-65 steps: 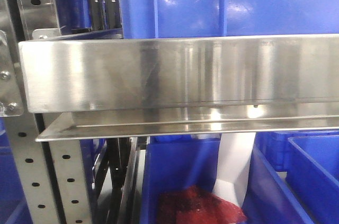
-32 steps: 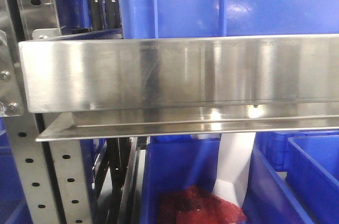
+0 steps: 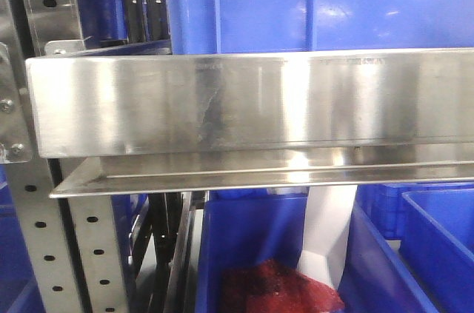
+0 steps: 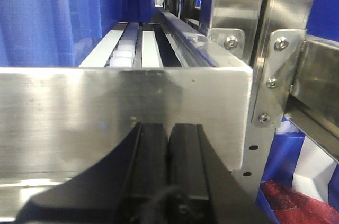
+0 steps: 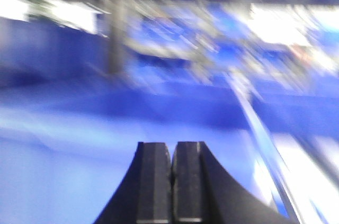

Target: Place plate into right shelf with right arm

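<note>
Judging from these views, you have no plate in sight: the right fingers are pressed together on nothing, blurred blue bins ahead. Your left fingers are likewise together, facing the shelf rail. Whether the placing is done, you cannot tell.

A brushed steel shelf rail is seen running across the front view, with a thinner lip just below it. It is carried at the left by a hole-punched upright. A large blue bin is set on the level above the rail. On the level below, further blue bins are stood side by side; something red, possibly mesh, lies in the near one. In the left wrist view, white roller tracks run to the far end of the shelf.
</note>
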Controlling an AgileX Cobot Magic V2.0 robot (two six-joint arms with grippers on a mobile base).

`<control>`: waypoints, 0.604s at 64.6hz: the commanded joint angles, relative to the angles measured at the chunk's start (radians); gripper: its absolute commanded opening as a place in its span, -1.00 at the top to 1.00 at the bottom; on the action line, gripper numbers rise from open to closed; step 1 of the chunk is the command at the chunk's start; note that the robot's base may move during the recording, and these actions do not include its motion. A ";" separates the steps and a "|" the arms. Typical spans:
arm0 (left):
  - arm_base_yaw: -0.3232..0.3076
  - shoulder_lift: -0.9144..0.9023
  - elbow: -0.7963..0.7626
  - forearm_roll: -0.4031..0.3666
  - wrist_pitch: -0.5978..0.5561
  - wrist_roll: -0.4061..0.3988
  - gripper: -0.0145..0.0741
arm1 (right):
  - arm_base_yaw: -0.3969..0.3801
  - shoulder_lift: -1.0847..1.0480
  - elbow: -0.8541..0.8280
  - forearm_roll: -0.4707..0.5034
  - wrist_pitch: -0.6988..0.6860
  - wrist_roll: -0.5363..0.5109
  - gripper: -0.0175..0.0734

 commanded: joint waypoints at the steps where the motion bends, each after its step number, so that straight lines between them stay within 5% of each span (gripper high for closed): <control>1: -0.002 -0.005 0.008 -0.004 -0.086 -0.003 0.78 | -0.042 -0.028 0.055 -0.087 -0.104 0.117 0.49; 8: -0.002 -0.005 0.008 -0.004 -0.086 -0.003 0.78 | -0.053 -0.064 0.139 -0.158 -0.105 0.149 0.49; 22: -0.002 -0.005 0.008 -0.004 -0.086 -0.003 0.78 | -0.053 -0.111 0.269 -0.159 -0.140 0.157 0.49; 39: -0.002 -0.005 0.008 -0.004 -0.086 -0.003 0.78 | -0.064 -0.129 0.363 -0.159 -0.234 0.293 0.49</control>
